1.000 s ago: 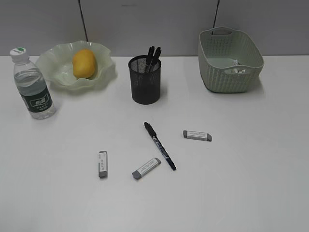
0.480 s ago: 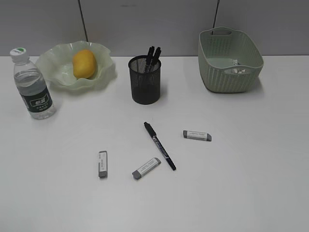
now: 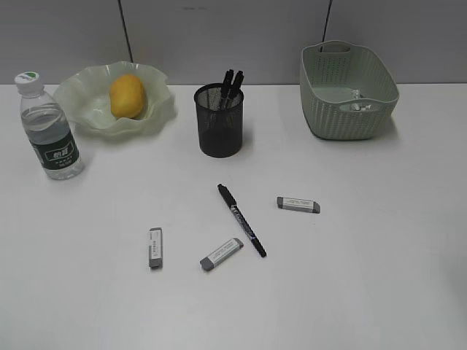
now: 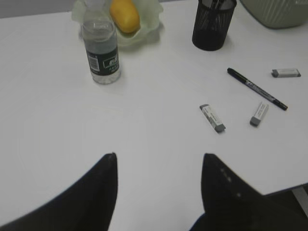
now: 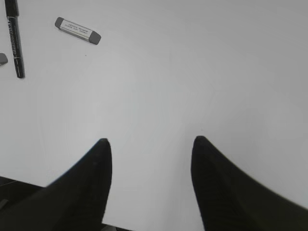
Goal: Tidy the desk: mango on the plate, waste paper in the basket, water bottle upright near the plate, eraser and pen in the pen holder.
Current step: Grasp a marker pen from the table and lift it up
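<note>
The mango [image 3: 128,95] lies in the ruffled green plate [image 3: 84,98]. The water bottle [image 3: 49,131] stands upright left of the plate; it also shows in the left wrist view [image 4: 100,45]. White waste paper [image 3: 359,104] lies inside the basket [image 3: 347,91]. The black mesh pen holder [image 3: 219,120] holds two pens. A black pen [image 3: 241,219] and three erasers, one on the left [image 3: 155,247], one in the middle [image 3: 221,254] and one on the right [image 3: 298,205], lie on the desk [image 3: 365,262]. My left gripper [image 4: 159,156] and right gripper [image 5: 150,140] are open and empty over the desk's near edge.
A grey wall runs behind the desk. The desk's front edge shows in both wrist views. Neither arm appears in the exterior view.
</note>
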